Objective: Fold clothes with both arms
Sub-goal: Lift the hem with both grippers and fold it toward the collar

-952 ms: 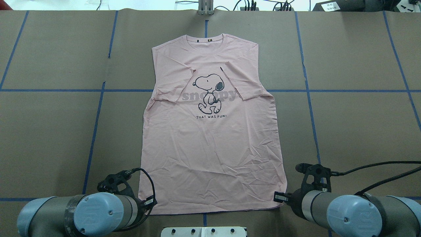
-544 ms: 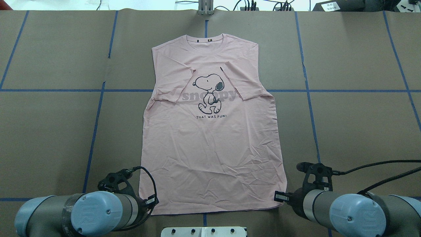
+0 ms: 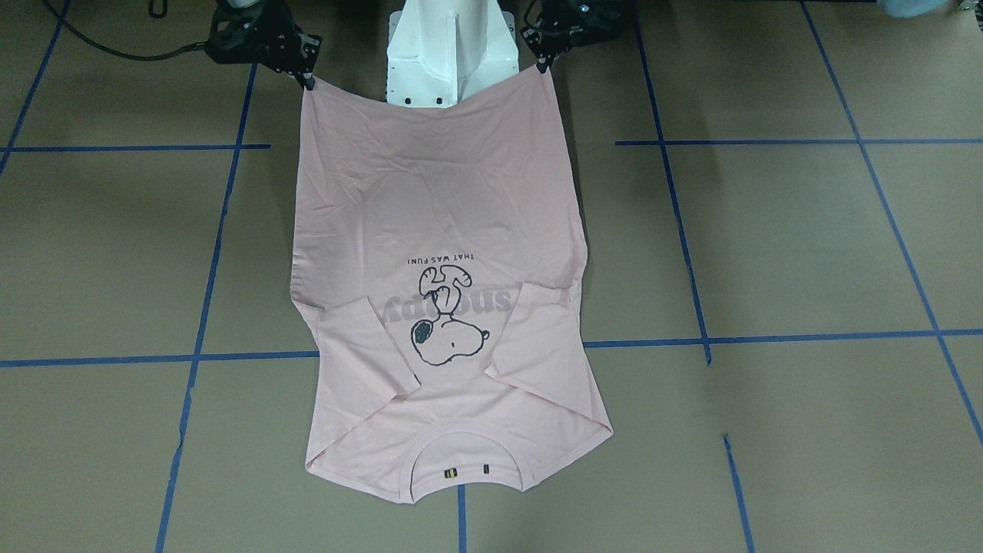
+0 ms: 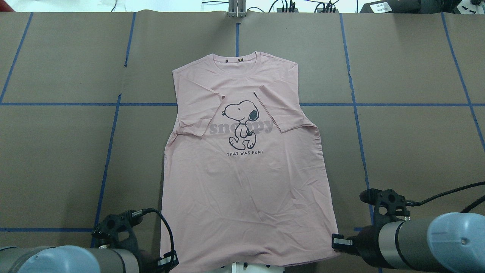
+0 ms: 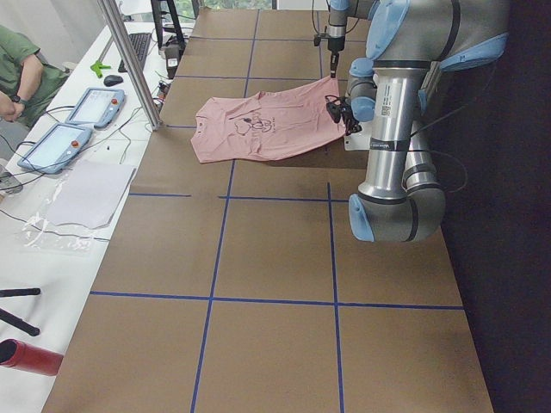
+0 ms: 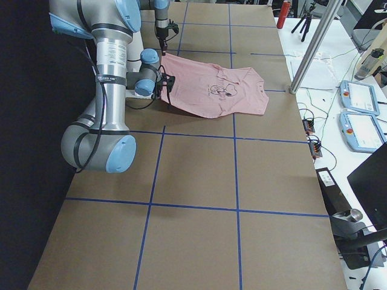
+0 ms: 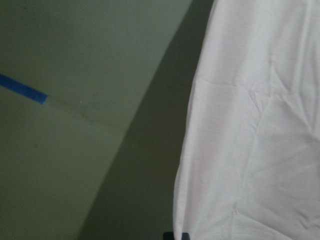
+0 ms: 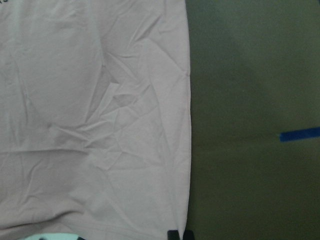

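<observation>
T-shirt [image 4: 246, 182]: print-up on counter [image 4: 57, 151], hem raised over white pedestal [image 3: 449, 54].
Left tool [image 3: 547, 65]: closed on one hem corner beside pedestal.
Right tool [image 3: 307, 79]: closed on the other corner.

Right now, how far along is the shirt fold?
Done: both sleeves of the T-shirt lie folded in over its printed front. In hand: the left tool and right tool each pinch a hem corner, with the hem raised off the table. Left: probably pulling the shirt by its hem toward the robot's side; no body fold shows yet.
</observation>
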{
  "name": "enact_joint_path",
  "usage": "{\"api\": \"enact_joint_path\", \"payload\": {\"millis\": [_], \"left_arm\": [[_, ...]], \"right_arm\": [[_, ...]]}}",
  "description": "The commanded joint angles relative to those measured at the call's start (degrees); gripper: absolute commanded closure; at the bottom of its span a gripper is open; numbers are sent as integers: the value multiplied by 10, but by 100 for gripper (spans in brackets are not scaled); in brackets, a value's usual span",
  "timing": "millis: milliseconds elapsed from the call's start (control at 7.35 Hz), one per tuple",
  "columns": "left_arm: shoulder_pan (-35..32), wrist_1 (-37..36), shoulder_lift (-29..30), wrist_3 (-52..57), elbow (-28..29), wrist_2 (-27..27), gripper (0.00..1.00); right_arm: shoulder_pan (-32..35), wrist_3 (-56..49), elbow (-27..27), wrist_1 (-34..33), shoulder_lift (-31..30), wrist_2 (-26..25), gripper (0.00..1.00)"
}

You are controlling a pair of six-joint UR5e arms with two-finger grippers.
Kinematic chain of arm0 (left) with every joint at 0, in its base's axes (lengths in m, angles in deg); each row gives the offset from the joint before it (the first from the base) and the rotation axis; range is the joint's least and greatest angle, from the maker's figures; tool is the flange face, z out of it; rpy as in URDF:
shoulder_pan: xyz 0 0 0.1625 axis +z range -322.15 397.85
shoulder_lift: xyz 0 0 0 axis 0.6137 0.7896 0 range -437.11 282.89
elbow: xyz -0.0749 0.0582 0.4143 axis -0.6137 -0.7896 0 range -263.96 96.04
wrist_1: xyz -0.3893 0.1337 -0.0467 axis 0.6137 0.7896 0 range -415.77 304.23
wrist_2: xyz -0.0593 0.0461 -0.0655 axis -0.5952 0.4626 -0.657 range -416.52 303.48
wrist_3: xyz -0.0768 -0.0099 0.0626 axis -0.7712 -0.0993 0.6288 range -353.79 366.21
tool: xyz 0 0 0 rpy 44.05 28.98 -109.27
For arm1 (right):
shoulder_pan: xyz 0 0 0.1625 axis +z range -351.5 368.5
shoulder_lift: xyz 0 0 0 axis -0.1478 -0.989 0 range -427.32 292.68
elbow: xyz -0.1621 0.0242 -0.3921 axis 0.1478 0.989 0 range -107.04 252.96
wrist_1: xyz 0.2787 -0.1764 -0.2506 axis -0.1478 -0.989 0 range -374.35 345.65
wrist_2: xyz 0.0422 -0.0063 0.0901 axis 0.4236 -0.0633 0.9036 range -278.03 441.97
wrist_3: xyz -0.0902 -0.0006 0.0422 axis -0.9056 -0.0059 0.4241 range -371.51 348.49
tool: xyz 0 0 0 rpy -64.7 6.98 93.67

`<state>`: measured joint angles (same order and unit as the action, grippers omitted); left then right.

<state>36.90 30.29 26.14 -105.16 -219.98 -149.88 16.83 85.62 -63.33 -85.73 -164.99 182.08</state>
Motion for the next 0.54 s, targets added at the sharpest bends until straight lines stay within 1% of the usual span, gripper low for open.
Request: {"api": "enact_joint_path", "payload": {"millis": [0, 136, 272, 408], "left_arm": [[47, -83, 0, 2, -105, -1, 100], [39, -85, 0, 14, -105, -2, 100], [14, -85, 5, 55, -98, -2, 100], [-30, -83, 7, 102, -93, -3, 100]], "right_arm": [[5, 0, -68, 0, -32, 86, 100], [19, -1, -65, 0, -27, 90, 100], [62, -58, -47, 0, -13, 89, 100], [117, -134, -10, 0, 27, 92, 100]]}}
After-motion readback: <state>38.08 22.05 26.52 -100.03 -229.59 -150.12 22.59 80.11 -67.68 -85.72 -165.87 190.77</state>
